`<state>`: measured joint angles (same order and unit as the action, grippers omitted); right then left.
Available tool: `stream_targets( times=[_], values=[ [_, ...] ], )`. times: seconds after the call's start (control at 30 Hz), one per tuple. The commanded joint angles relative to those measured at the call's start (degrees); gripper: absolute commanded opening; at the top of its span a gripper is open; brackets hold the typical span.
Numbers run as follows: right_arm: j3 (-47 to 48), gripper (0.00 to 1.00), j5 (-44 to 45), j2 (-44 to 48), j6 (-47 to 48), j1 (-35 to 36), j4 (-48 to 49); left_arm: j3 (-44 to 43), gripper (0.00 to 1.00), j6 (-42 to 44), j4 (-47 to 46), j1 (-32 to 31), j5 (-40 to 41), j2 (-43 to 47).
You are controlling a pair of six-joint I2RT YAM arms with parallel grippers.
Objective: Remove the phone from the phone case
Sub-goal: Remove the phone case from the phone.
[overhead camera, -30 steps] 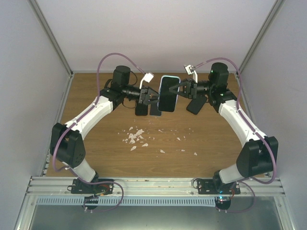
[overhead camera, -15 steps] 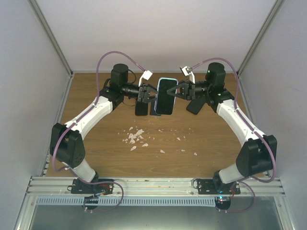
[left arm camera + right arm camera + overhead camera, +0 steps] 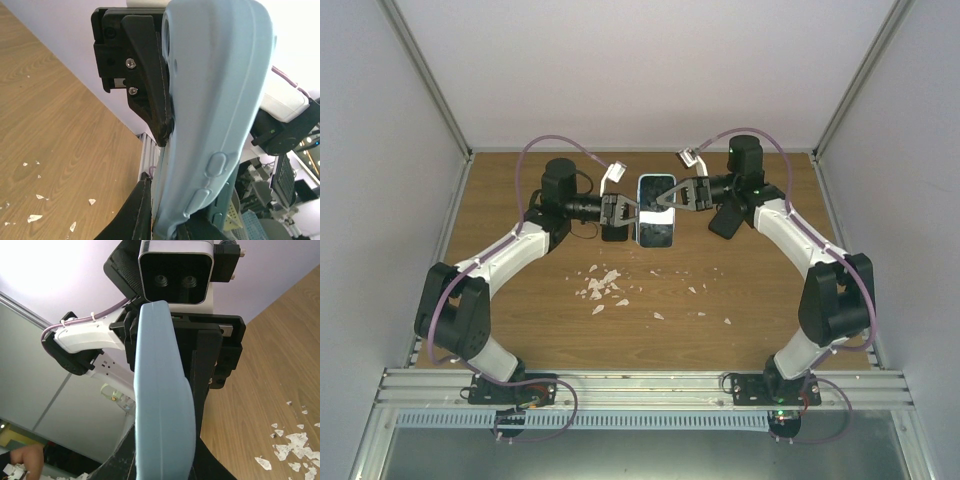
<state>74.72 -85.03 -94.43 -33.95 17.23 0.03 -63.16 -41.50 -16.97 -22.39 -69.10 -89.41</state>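
A phone sits in a light blue phone case (image 3: 656, 212), held in the air over the back middle of the table. My left gripper (image 3: 630, 210) is shut on the case's left edge, and my right gripper (image 3: 676, 196) is shut on its right edge. In the left wrist view the phone case (image 3: 220, 100) fills the frame with its side buttons showing, and my left gripper (image 3: 167, 225) pinches its long side edge. The right wrist view has the phone case (image 3: 162, 405) edge-on between the black fingers of my right gripper (image 3: 165, 467). The phone's own body is hidden in both wrist views.
White paper scraps (image 3: 603, 285) lie scattered on the wooden table (image 3: 520, 330) in front of the grippers. White enclosure walls stand at the back and both sides. A metal rail (image 3: 640, 385) runs along the near edge by the arm bases.
The left gripper has closed from partly open onto the case. Both arms have carried the phone slightly left and toward the near side.
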Motion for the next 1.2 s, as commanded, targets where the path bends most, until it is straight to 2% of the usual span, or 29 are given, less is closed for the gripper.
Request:
stream_targets(
  times=[0.0,0.1,0.23,0.37,0.47,0.6,0.9,1.0,1.17],
  values=[
    [0.12,0.13,-3.00,-2.57,-3.48,0.40,-0.22,2.13,0.00,-6.60,-12.50,2.14,4.58,2.59],
    [0.38,0.21,-1.83,-3.31,-4.35,-1.49,-0.21,4.68,0.00,-10.11,-14.54,4.09,5.55,2.40],
    [0.88,0.48,0.15,-3.10,-4.10,-3.83,-0.21,6.64,0.00,-12.36,-15.17,6.03,6.95,2.27],
    [3.03,0.61,2.84,-2.97,1.55,-5.38,-6.31,7.68,0.00,-15.31,-17.13,7.09,7.38,1.51],
    [4.68,0.62,5.55,-1.95,9.13,-5.68,-13.52,7.74,0.00,-16.52,-17.66,7.63,7.76,0.96],
    [1.88,0.62,8.03,1.41,9.03,-5.15,-13.04,8.02,0.00,-19.70,-19.58,8.57,9.06,0.26],
    [-9.85,0.79,6.61,7.22,-8.66,-1.88,4.88,9.64,0.00,-26.00,-25.66,9.18,12.52,0.07],
    [-10.89,0.80,5.60,7.50,-12.72,-0.01,8.32,9.89,0.00,-25.93,-26.28,9.27,13.06,0.16],
    [-9.89,0.77,5.28,6.24,-14.85,1.94,8.71,9.91,0.00,-24.69,-26.71,9.23,13.19,0.38]
  ],
)
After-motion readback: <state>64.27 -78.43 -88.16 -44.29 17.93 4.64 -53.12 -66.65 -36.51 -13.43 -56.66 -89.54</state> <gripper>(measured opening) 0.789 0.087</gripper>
